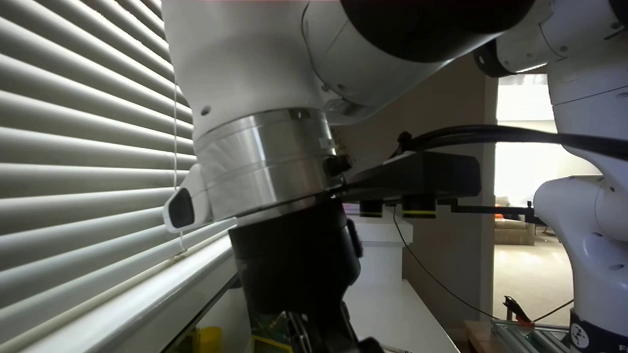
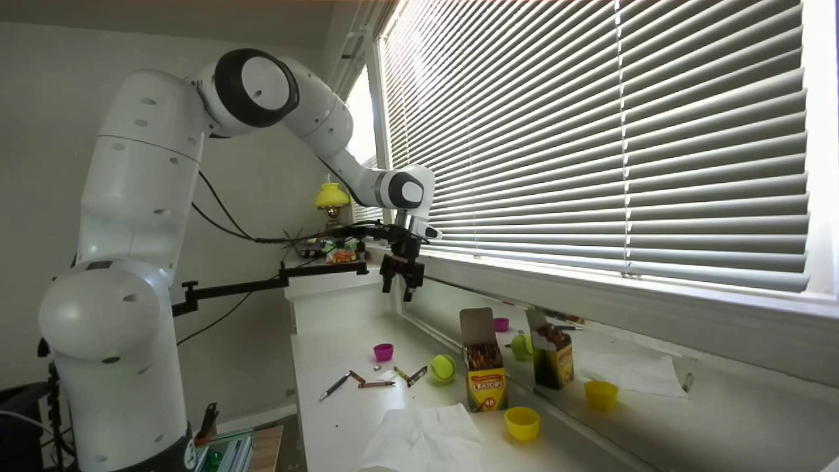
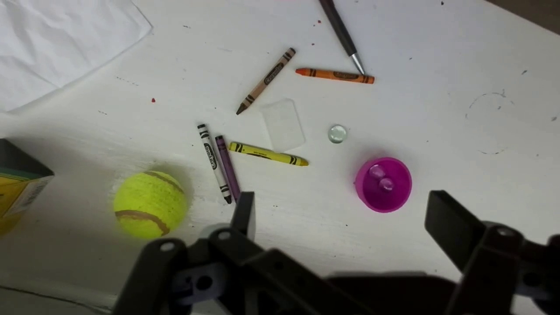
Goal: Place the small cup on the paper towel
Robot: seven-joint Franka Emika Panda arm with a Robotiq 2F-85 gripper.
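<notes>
Over a white desk (image 2: 337,331), an empty pincer (image 2: 398,293), the small cup (image 2: 383,353) below

In an exterior view, the pink cup stands upright, apart from the paper towel (image 2: 423,436) — presumably laid flat to receive it. The box (image 2: 486,387) reads "CRAYONS" and "48".

In an exterior view, the robot's wrist (image 1: 265,162) dominates, the pincer cropped.

In the wrist view, the fingers (image 3: 453,227) are wide apart — likely to straddle the cup, whose two clear beads (image 3: 386,184) probably call for level carrying. A brown crayon (image 3: 266,81) reads "Crayola".
</notes>
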